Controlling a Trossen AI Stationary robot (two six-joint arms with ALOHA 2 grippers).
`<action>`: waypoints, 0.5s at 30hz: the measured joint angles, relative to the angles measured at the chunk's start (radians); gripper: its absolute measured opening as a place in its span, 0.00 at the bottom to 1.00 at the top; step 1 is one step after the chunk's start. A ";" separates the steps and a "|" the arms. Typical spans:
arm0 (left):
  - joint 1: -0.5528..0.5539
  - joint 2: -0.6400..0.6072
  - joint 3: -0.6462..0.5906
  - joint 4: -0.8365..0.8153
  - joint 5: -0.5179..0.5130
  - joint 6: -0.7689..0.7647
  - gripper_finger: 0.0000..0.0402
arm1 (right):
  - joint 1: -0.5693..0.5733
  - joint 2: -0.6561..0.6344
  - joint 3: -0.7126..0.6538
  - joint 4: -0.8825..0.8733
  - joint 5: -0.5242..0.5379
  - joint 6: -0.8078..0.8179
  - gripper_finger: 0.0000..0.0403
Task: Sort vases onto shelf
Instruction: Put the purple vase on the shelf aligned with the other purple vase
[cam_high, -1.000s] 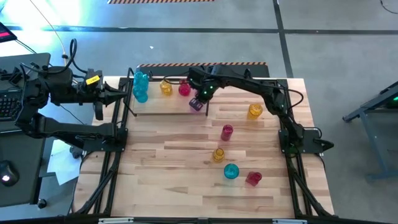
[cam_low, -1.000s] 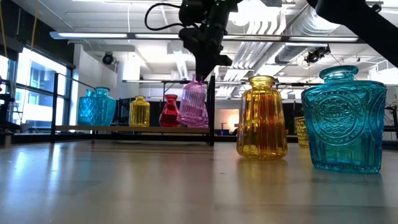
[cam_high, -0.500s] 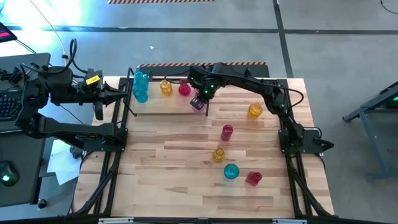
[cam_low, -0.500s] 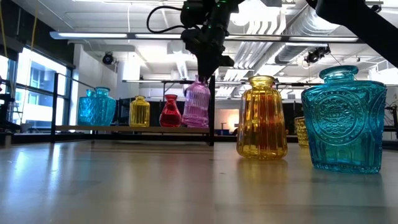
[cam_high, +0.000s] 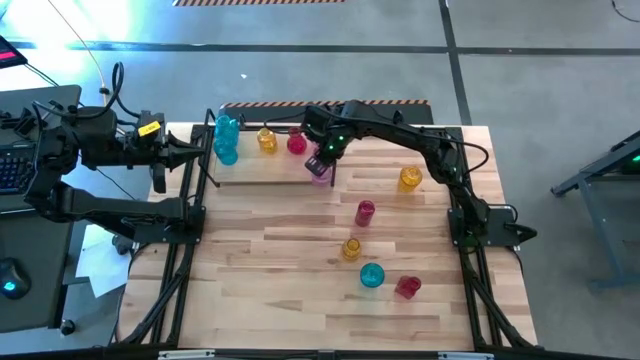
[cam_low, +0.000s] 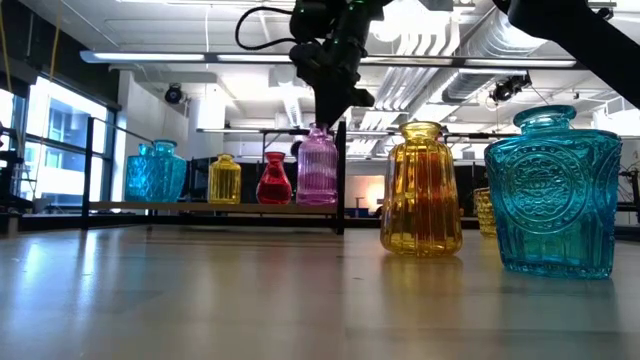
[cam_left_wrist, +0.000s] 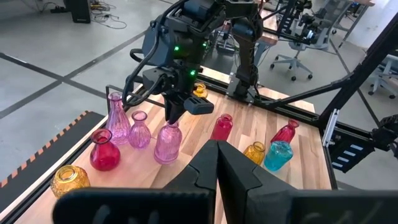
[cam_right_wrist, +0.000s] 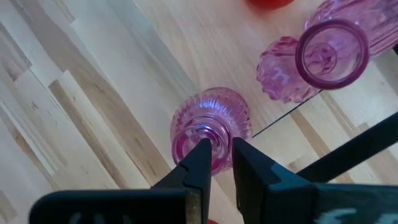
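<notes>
My right gripper (cam_high: 322, 160) reaches over the shelf (cam_high: 260, 170), a black rod rack with a light plank, at the table's far left, and is slightly open at a ribbed pink vase (cam_low: 318, 172). That vase stands upright at the shelf's right end, beside a red vase (cam_low: 272, 180), a yellow one (cam_low: 224, 180) and a cyan one (cam_low: 155, 172) that rest on their bases. Two more pink vases (cam_right_wrist: 283, 78) stand behind it. My left gripper (cam_high: 205, 152) waits shut by the shelf's left end. My right gripper has its two fingers slightly apart at the pink vase's rim. The fingers come from above, pointing down. The vase is upright, its base (cam_low: 318, 202) level with the shelf plank.
Several loose vases stand on the tabletop toward its right and near side: yellow (cam_high: 410, 178), pink (cam_high: 365, 212), small yellow (cam_high: 351, 248), cyan (cam_high: 371, 275) and red (cam_high: 407, 287). The shelf's black upright rod (cam_low: 341, 170) stands right beside the pink vase at my right gripper.
The pink vase hung tilted in my right gripper, its bottom swung toward the table's left. It has come upright and settled lower, in line with the vases on the shelf. My right gripper has opened a little at the rim and shifted only slightly.
</notes>
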 joint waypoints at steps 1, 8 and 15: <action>0.000 0.000 0.000 0.000 0.000 0.000 0.00 | 0.000 0.000 0.000 0.005 0.001 0.002 0.11; 0.000 0.000 0.000 0.000 0.000 0.000 0.00 | 0.000 0.000 0.000 0.024 0.019 0.004 0.11; 0.000 0.000 0.000 0.000 0.000 0.000 0.00 | -0.002 0.000 0.000 0.025 0.049 0.007 0.11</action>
